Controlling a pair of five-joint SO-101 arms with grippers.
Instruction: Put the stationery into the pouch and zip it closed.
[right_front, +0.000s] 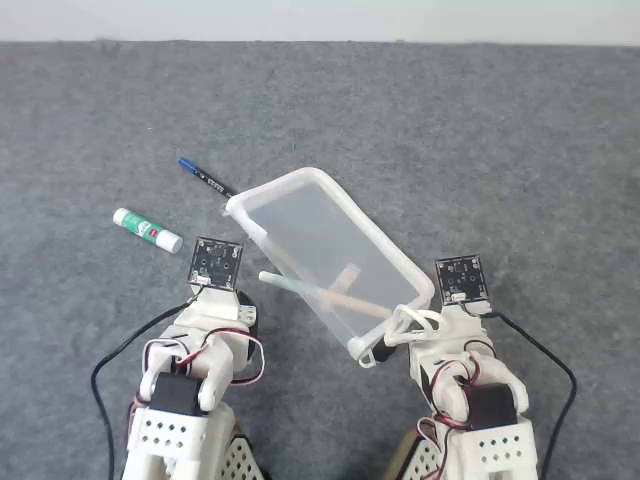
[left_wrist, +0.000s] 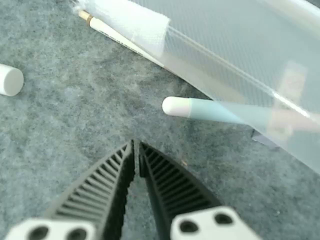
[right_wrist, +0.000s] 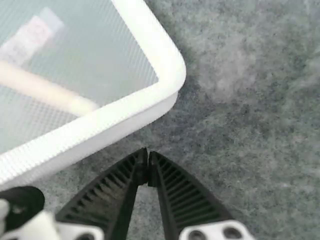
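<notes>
My left claw (left_wrist: 136, 145) is shut with nothing in it, tips pressed together and low over the grey counter (right_front: 500, 130). My right claw (right_wrist: 148, 159) is the same - closed, empty, pointing at the near corner of the pouch (right_front: 330, 250) and just short of its white rim.

The pouch lies flat on the counter between my two arms, set on a slant, clear-walled with a white border. A white cord loop (right_front: 418, 322) sits at its near corner, by my right arm.

Just beyond my left claw a pale blue pen (left_wrist: 200, 109) lies with its white cap out on the counter - the rest of it runs in behind the clear wall of the pouch. The pen's tan other end shows through the pouch, near the corner my right claw faces.

Further out on my left side, well apart from the pouch, a glue stick (right_front: 147, 229) lies on its side. Beyond it a blue pen (right_front: 205, 178) rests at the far corner of the pouch, one end touching or tucked under the rim.
</notes>
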